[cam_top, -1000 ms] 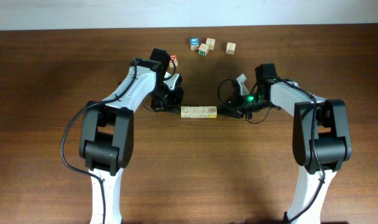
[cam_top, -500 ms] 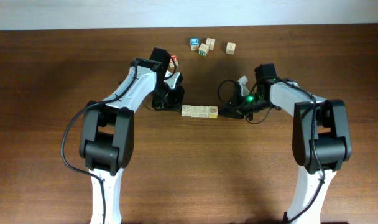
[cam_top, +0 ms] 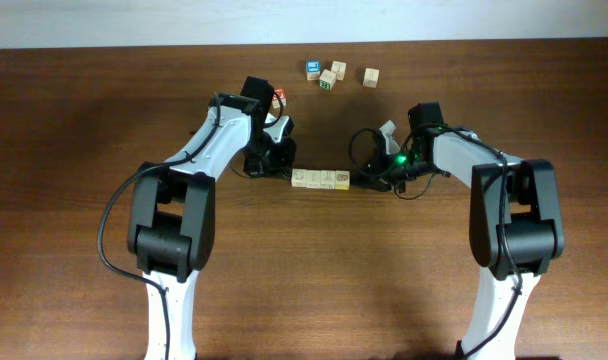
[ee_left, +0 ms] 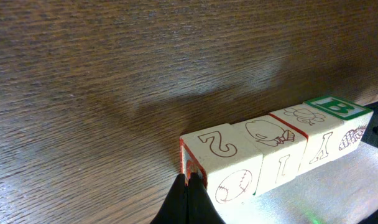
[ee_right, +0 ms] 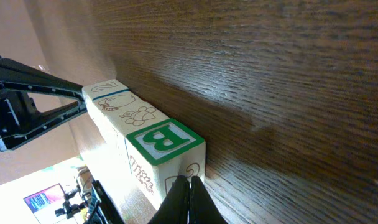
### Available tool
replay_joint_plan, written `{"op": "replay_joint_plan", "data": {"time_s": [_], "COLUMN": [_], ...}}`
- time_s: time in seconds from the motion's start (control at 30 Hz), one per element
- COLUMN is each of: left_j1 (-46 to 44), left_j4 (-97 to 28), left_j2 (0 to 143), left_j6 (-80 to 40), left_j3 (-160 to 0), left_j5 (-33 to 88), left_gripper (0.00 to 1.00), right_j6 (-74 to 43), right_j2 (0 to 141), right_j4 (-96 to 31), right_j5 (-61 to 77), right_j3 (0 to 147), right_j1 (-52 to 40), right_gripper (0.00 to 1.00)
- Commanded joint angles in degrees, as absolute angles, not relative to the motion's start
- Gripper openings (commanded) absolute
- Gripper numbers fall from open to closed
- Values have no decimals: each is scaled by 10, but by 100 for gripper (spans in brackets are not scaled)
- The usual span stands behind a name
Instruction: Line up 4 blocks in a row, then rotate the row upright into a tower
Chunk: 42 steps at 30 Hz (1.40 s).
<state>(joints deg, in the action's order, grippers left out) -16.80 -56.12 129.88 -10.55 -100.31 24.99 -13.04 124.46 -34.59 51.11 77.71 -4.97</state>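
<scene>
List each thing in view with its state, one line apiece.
row of four blocks, lying end to end in one straight line.
left pincer, shut, tips at the row's end marked 2.
right pincer, shut, tips at the row's end marked B.
spare cubes, loose near the far edge, ungripped.
red-faced cube, apart from the row, partly hidden.

You have four blocks [cam_top: 320,179] lying in one straight row at mid-table, faces touching, each flat on the wood and squared to its neighbours. All are pale wood and of like size.

- Left-end block [ee_left: 221,155]: an outlined "2" is on the side, a ball drawing faces up, and the end face has a reddish border.
- Second block [ee_left: 270,134]: an animal outline is on the side.
- Third block [ee_left: 304,118]: a flower-like drawing is on the side.
- Right-end block [ee_left: 335,107]: a green framed "B" is on the side.
</scene>
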Motion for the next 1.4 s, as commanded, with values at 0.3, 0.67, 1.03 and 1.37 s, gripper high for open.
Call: {"op": "replay_joint_plan", "data": {"time_s": [0.3,0.67,1.03,1.37], "left_j1": [-171,-171,-171,-171], "left_j4": [-559,-559,-558,-558], "left_j2": [1304,1304,1304,1304], "left_j6": [-112,-113,-113,-113], "left_j3": [-998,-998,-998,-998], "left_j5": [262,268,268,268], "left_gripper": [0,0,0,0], "right_j6": [-112,-114,-121,-130], "right_j2": [1208,1206,1205,1205], "right_j4": [-349,-428,-456,-465], "right_j5": [544,469,458,436], "right_j3": [788,873,905,927], "right_j1": [-67,-121,-147,-189], "right_gripper": [4,5,4,5]}}
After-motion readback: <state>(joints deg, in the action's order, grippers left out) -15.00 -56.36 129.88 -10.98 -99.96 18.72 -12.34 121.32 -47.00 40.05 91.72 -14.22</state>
